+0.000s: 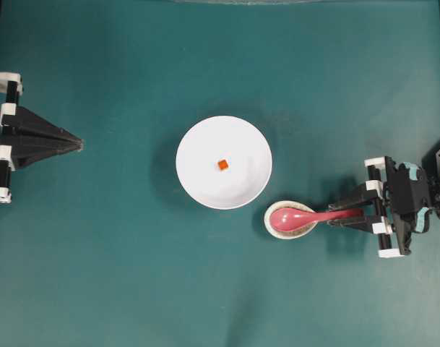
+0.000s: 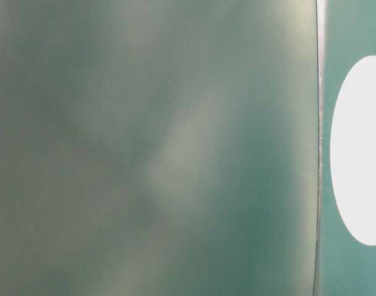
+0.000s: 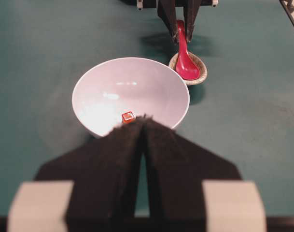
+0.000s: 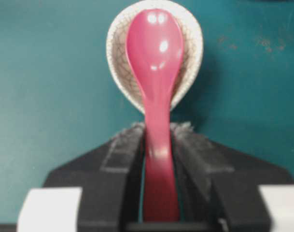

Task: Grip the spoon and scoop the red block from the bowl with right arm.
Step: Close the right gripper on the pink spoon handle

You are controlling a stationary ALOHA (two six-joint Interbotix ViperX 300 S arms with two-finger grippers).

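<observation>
Overhead view: teal table [image 1: 133, 275] carrying a white bowl [image 1: 224, 163] near its centre, with the red block [image 1: 222, 165] lying on the bowl's floor, about in the middle. Just beside the bowl, toward the table's right edge and nearer its bottom edge, a small speckled dish [image 1: 290, 220] holds the scoop of the spoon [image 1: 299, 216]; the handle runs out toward the right edge. The right gripper [image 1: 344, 215], at the right edge, has its fingers set on either side of the handle end, clenched on it. The left gripper [image 1: 76, 144] sits at the left edge, well apart from the bowl, fingers pressed together to a point, holding nothing. Table-level view: blurred teal surface, with a white oval, apparently the bowl [image 2: 360, 151], at the right border; nothing else can be told. Left wrist view: left gripper [image 3: 143, 121] closed tip to tip in the foreground; bowl [image 3: 108, 87] beyond it with the red block [image 3: 128, 116] inside near the close wall; spoon [image 3: 186, 63] in the dish [image 3: 202, 72] behind, its handle between the right gripper's fingers [image 3: 174, 24]. Right wrist view: spoon [image 4: 155, 72] lengthwise, scoop resting in the dish [image 4: 117, 58], handle pinched between both padded fingers [image 4: 125, 154] of the right gripper [image 4: 156, 133].
</observation>
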